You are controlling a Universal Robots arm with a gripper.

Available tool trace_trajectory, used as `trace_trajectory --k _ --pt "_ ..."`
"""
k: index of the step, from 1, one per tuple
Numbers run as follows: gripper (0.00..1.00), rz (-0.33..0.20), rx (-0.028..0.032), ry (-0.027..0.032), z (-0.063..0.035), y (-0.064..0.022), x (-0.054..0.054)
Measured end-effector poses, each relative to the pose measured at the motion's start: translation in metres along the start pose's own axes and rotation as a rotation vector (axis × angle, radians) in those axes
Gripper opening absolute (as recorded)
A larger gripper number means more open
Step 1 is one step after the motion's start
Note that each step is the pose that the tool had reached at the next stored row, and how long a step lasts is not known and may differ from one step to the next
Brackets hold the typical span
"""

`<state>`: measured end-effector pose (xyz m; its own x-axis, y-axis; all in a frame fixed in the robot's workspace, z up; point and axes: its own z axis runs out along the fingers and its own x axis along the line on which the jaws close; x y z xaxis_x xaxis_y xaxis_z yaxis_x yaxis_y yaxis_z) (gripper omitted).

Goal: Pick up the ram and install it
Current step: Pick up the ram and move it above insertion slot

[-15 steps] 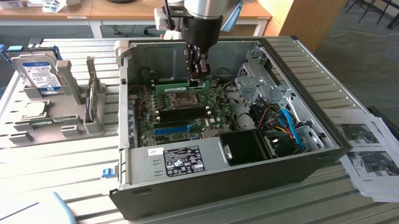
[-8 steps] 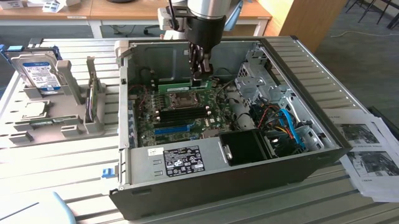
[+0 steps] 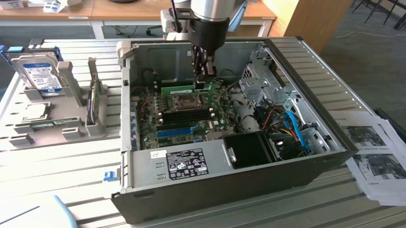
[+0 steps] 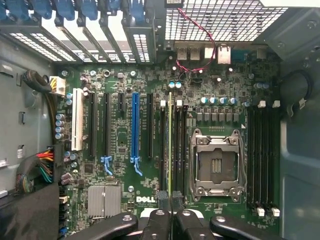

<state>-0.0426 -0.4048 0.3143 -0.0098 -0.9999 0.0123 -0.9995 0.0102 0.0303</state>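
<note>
The ram [image 4: 170, 145] is a thin green stick seen edge-on in the wrist view. My gripper [image 4: 170, 202] is shut on it, one dark finger on each face. The stick runs along the black memory slots [image 4: 179, 150] just beside the CPU socket [image 4: 216, 165]; I cannot tell whether it touches a slot. In the exterior view my gripper [image 3: 204, 76] reaches down into the open computer case [image 3: 285, 166]. There the ram [image 3: 178, 89] shows as a green strip just above the motherboard [image 3: 190, 118], on the socket's near side though it looks to be behind it.
A bright-blue slot strip [image 4: 135, 130] and black slots lie beside the memory slots. A drive cage [image 3: 260, 76], cables [image 3: 288, 126] and a black shroud [image 3: 250, 149] crowd the case at the exterior view's right. A hard drive [image 3: 38, 73] stands in a grey fixture outside; papers [image 3: 374, 152] lie opposite.
</note>
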Motion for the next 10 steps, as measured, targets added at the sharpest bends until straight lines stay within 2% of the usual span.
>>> trace_trajectory --k 10 --pt "0.11 0.000 0.0000 0.0000 0.0017 0.0000 0.0000"
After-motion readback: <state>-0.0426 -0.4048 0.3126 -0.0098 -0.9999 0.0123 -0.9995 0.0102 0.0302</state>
